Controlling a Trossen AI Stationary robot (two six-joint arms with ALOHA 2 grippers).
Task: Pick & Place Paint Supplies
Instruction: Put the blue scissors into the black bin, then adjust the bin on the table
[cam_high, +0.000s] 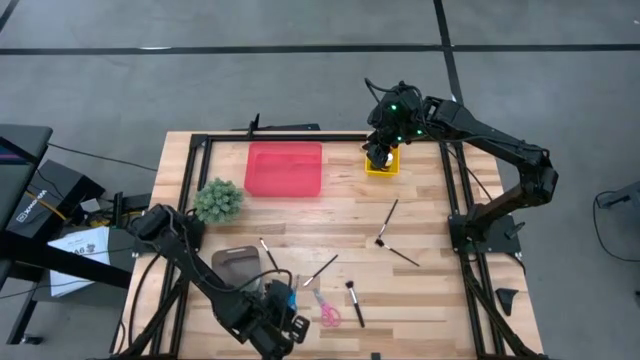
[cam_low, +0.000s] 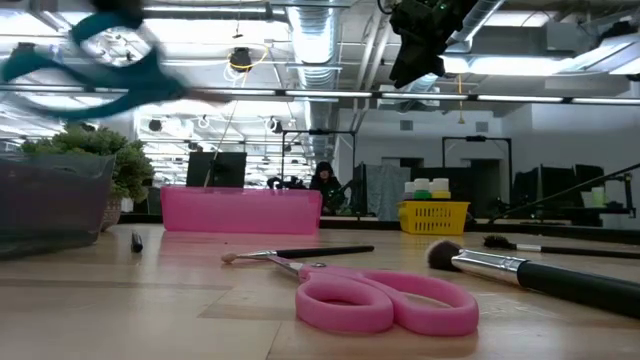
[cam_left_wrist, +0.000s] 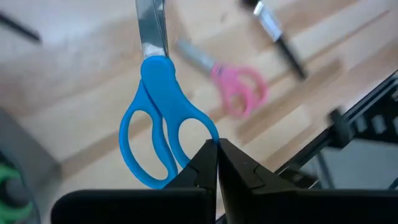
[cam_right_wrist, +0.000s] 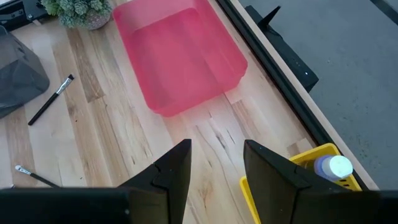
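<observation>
Blue scissors hang pinched by one handle loop in the closed left gripper and could twist loose, while the right gripper, half-open and empty, hovers high above the yellow basket of paint bottles.

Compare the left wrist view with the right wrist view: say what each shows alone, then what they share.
Only the left wrist view: the left gripper shut on the blue scissors, with the pink scissors lying on the table.

Only the right wrist view: the right gripper open and empty, the pink tray, the yellow basket holding a paint bottle, and the green plant.

Both: the wooden table and a dark-handled brush lying on it.
</observation>
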